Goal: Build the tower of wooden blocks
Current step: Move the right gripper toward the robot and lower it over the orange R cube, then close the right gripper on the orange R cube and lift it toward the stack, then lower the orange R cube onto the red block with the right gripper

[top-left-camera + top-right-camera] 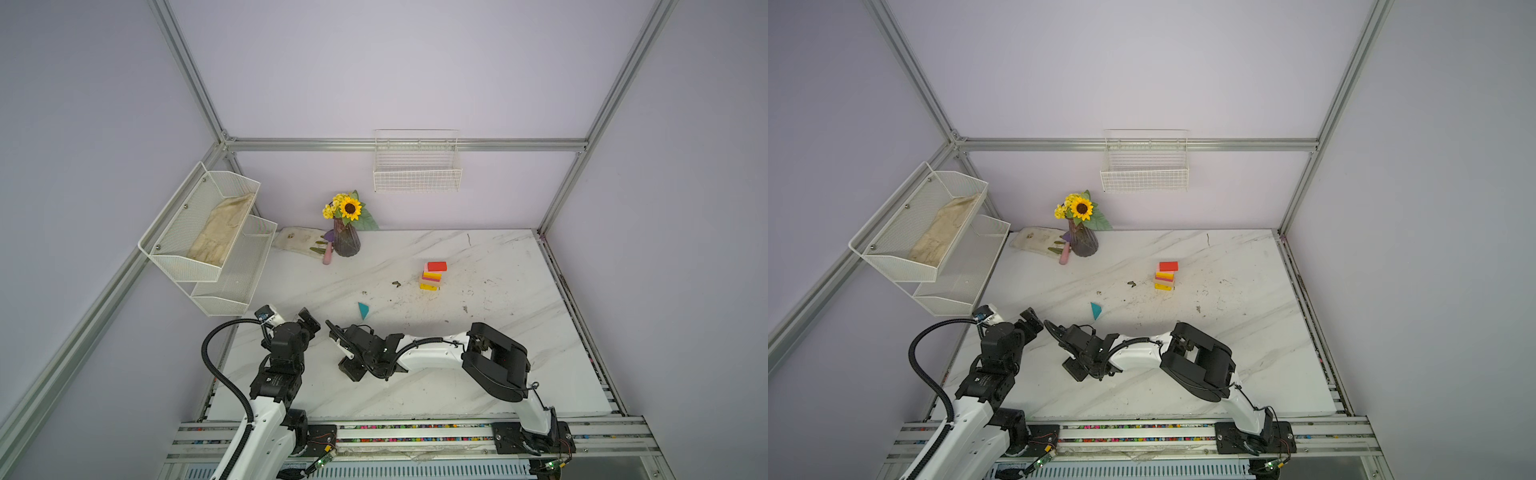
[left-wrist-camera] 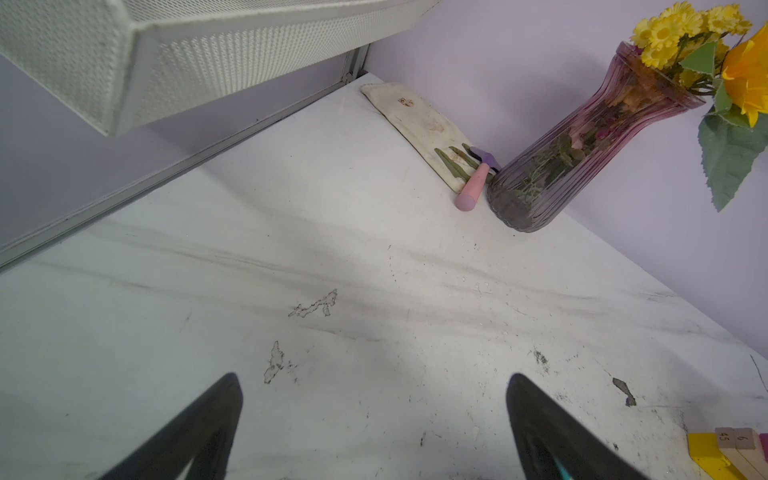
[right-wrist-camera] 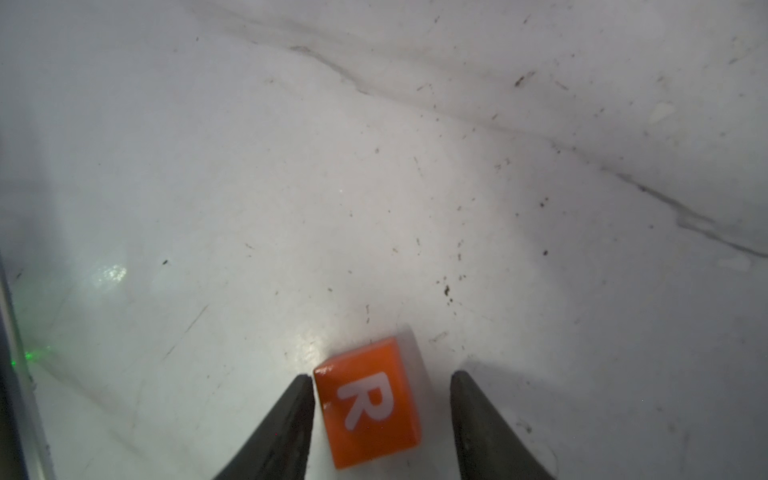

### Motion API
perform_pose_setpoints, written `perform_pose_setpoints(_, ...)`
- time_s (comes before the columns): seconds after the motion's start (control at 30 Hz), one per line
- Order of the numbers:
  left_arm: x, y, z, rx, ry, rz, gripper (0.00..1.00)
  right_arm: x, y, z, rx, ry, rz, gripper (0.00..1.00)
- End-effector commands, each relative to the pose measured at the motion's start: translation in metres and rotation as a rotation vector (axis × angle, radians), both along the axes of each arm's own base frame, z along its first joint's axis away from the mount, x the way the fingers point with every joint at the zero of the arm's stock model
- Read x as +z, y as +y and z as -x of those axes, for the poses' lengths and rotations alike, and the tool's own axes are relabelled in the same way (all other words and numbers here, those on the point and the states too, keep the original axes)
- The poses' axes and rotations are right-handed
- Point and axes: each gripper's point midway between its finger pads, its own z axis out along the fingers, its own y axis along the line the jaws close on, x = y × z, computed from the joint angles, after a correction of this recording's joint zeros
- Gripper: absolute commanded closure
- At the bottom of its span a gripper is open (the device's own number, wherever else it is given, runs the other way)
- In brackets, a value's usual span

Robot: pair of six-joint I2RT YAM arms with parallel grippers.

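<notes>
**A skewed cube and an uneven tower**

The marble tabletop point(image 1: 498, 257) is scuffed and gritty. My right fingers point(image 3: 286, 428) stand partly open astride the orange R cube point(image 3: 368, 403). One touches its edge and the other stands clear, so nothing is gripped yet. The cube lies turned against them, and I judge a squeeze could twist it or squirt it out.

The tower point(image 1: 432, 276) stands right of centre in both top views, with its red block point(image 1: 436, 266) offset on top. A crooked cube set there could topple it. The teal triangle point(image 1: 363, 310) lies loose near the centre.

My left fingers point(image 2: 208, 428) are spread wide and empty. In both top views my right wrist hides the cube. The left wrist view catches only a corner of the tower.
</notes>
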Motion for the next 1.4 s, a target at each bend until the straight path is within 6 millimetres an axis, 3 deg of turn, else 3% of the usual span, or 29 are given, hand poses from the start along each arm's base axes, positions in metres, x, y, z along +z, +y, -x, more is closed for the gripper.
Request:
perform_pose_setpoints(0.0,-0.010,0.001,0.002,0.006,-0.001,0.010,0.03,-0.005,-0.006,-0.001,-0.001,-0.007,0.035,0.56)
perform_pose_setpoints(0.2,-0.009,-0.001,0.000,-0.007,-0.008,0.011,0.02,0.008,-0.012,-0.005,-0.046,-0.022,0.023,0.69)
perform_pose_setpoints(0.3,-0.009,-0.003,0.000,-0.020,-0.010,0.011,0.02,0.038,-0.018,-0.017,-0.131,-0.048,-0.024,0.74)
perform_pose_setpoints(0.4,-0.009,-0.004,-0.001,-0.026,-0.012,0.012,0.02,0.082,-0.038,-0.045,-0.274,-0.107,-0.056,0.80)
perform_pose_setpoints(0.53,-0.009,-0.005,-0.002,-0.031,-0.013,0.012,0.03,0.137,-0.096,-0.100,-0.574,-0.153,-0.080,0.81)
perform_pose_setpoints(0.63,-0.008,-0.005,-0.002,-0.031,-0.016,0.013,0.03,0.162,-0.150,-0.137,-0.784,-0.138,-0.091,0.86)
perform_pose_setpoints(0.83,-0.008,-0.005,-0.002,-0.034,-0.018,0.012,0.03,0.204,-0.212,-0.175,-0.987,-0.191,-0.109,0.87)
perform_pose_setpoints(1.0,-0.008,-0.006,-0.002,-0.040,-0.019,0.013,0.03,0.206,-0.242,-0.200,-1.072,-0.195,-0.053,0.88)
perform_pose_setpoints(1.37,-0.007,-0.008,-0.003,-0.055,-0.025,0.014,0.03,0.166,-0.281,-0.246,-1.154,-0.091,0.011,0.89)
